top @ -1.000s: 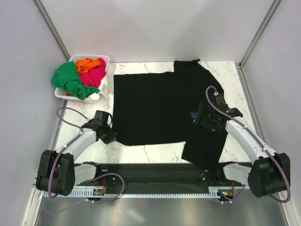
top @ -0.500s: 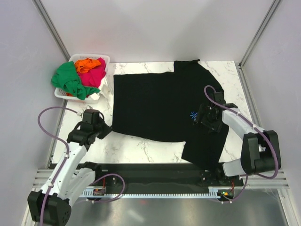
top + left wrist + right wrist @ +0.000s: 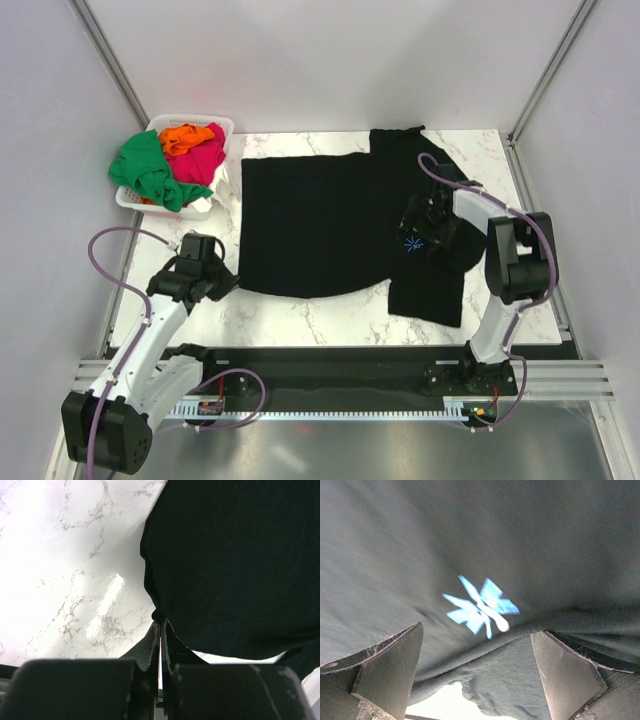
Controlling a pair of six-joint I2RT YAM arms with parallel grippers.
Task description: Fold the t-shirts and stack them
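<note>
shirt (image 3: 310,220), black: left gripper (image 3: 160,625) clamped on its near-left corner, right gripper (image 3: 476,635) spread wide above its blue print (image 3: 481,606).

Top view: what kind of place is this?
Probably a lab test cell, not a home: a marble-patterned table boxed in by plain grey panels, left arm and right arm mounted on a black rail, and a basket of coloured t-shirts.

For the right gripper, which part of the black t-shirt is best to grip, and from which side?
Probably the folded edge of the black t-shirt just beside the blue print. The cloth lies flat elsewhere, so come straight down from above; the open right gripper hangs over that edge.
</note>
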